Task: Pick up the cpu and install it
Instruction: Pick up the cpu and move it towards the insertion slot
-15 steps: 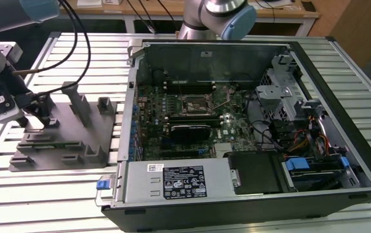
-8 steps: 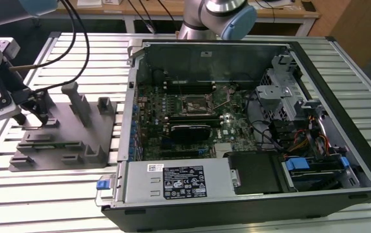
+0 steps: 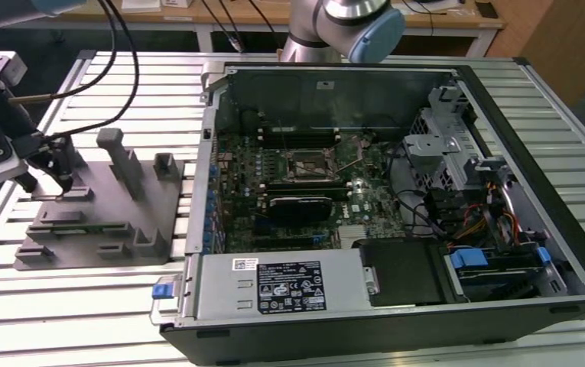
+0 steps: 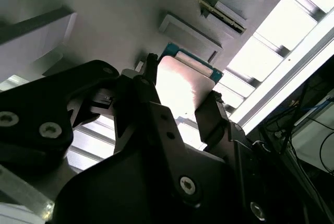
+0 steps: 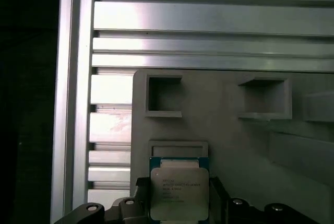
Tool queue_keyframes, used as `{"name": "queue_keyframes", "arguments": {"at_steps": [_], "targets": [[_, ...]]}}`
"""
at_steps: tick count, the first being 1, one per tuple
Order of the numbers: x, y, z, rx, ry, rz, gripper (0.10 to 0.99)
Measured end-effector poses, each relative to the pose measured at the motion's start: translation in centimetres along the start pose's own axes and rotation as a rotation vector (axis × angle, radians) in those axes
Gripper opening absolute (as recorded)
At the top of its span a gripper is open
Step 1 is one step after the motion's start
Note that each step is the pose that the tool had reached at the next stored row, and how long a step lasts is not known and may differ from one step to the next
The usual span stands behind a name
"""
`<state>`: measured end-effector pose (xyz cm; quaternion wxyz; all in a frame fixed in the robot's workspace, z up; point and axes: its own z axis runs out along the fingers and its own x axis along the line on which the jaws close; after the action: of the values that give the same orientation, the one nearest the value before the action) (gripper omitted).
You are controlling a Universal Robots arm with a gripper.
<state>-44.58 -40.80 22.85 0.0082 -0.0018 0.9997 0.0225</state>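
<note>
The cpu [image 5: 180, 192] is a small square chip with a pale silver top and a green edge. It sits between my two black fingers [image 4: 211, 112], which press on its opposite sides, so my gripper [image 4: 182, 93] is shut on it. It is at the left end of the grey fixture block [image 5: 235, 145], right over a shallow pocket. In the exterior view my gripper [image 3: 56, 183] hangs over that block [image 3: 108, 222] at the exterior view's left. The open computer case [image 3: 374, 199] lies to the exterior view's right, with the motherboard's cpu socket [image 3: 307, 162] near its middle.
The grey block carries several upright tabs [image 3: 118, 153] close to my gripper. The table is slatted aluminium [image 3: 88, 306]. Cables [image 3: 118, 46] run from my wrist. The arm's base [image 3: 343, 30] stands behind the case. Inside the case are a power supply [image 3: 282, 283] and drive cages [image 3: 456, 145].
</note>
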Motion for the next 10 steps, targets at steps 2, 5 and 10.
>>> {"name": "queue_keyframes", "arguments": {"at_steps": [2, 5, 10], "targets": [[0.00, 0.02, -0.27, 0.000, 0.0000, 0.000, 0.541], [-0.01, 0.03, -0.65, 0.000, 0.0000, 0.000, 0.541], [-0.02, 0.06, -1.35, 0.000, 0.0000, 0.000, 0.541]]}}
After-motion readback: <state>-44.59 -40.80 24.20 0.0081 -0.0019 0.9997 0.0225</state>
